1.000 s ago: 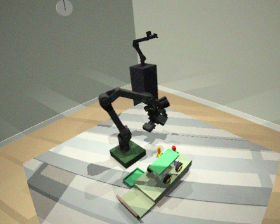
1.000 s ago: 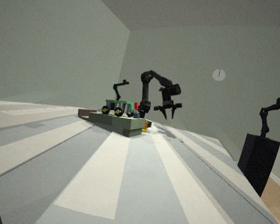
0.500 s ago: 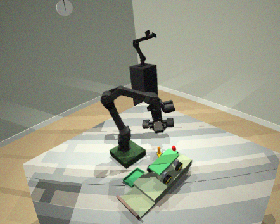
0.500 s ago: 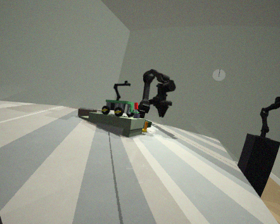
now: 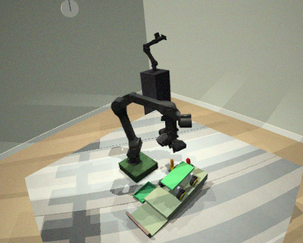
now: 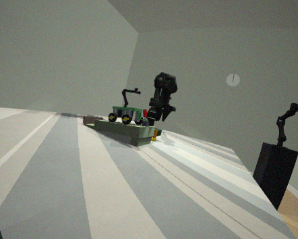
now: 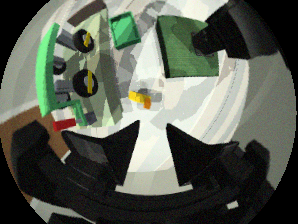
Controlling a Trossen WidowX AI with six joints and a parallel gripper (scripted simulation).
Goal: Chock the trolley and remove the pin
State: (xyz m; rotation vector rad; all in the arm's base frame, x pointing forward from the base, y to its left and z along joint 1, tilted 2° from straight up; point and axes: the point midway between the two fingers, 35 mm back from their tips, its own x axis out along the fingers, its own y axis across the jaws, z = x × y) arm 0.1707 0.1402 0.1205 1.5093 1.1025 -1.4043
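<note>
The green-topped trolley (image 5: 177, 176) (image 6: 127, 109) (image 7: 46, 70) stands on the pale green ramp (image 5: 156, 200) (image 6: 112, 129) (image 7: 107, 95). The red-headed stop pin (image 5: 188, 160) (image 6: 145, 113) (image 7: 64, 124) is upright at its uphill end. The yellow chock (image 6: 154, 139) (image 7: 136, 96) (image 5: 172, 164) stands on the table beside the ramp's upper part, its orange handle (image 7: 147, 103) up; its base is partly hidden in the top view. The green tray (image 5: 144, 193) (image 7: 124, 30) is empty, beside the ramp's lower part. My gripper (image 5: 171, 143) (image 6: 158, 121) (image 7: 153, 124) is partly open, empty and pointing down, above the chock's side of the ramp.
The arm's dark green base (image 5: 138, 165) (image 7: 186, 47) stands on the chock's side of the ramp, across from the trolley. A brown end strip (image 5: 138, 224) (image 6: 92, 119) (image 7: 87, 12) lies across the ramp's low end. Another arm stands on a black pedestal (image 5: 155, 86) (image 6: 276, 173) in the background.
</note>
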